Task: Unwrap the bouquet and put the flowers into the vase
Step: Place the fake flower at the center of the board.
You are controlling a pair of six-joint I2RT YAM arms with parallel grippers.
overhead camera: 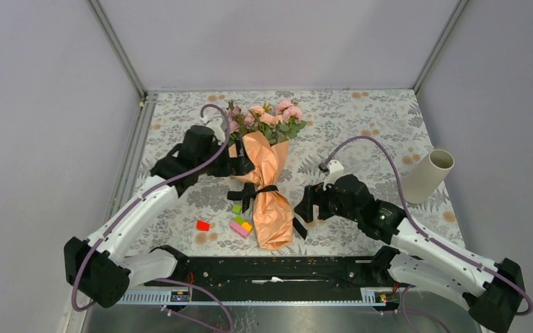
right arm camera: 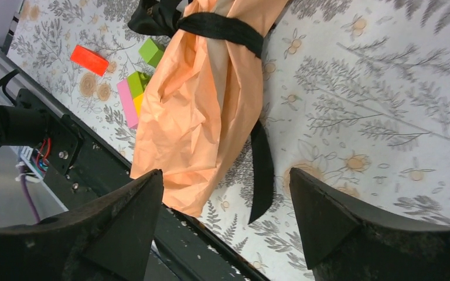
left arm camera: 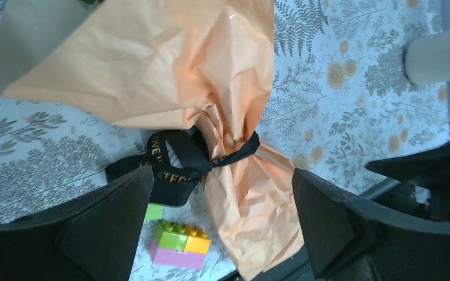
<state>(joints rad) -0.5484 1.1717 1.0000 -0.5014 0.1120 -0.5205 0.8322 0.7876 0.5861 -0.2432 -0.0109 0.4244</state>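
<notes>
The bouquet (overhead camera: 268,182) lies on the floral cloth in its orange paper (left arm camera: 152,64) (right arm camera: 193,111), tied with a black ribbon (overhead camera: 260,191) (left arm camera: 179,161) (right arm camera: 222,28). The flowers (overhead camera: 272,116), pink and peach roses, stick out of its far end. My left gripper (overhead camera: 240,159) (left arm camera: 222,172) is open at the wrap's upper left edge and holds nothing. My right gripper (overhead camera: 305,208) (right arm camera: 225,172) is open just right of the wrap's lower end, over a loose ribbon tail (right arm camera: 262,170). The beige vase (overhead camera: 427,175) (left arm camera: 439,55) stands at the table's right side.
Left of the bouquet's lower end lie a red block (overhead camera: 202,225), a green block (overhead camera: 237,208) and a pink, green and yellow block stack (overhead camera: 241,226) (left arm camera: 179,244). A black rail (overhead camera: 271,270) runs along the near edge. Grey walls enclose the table.
</notes>
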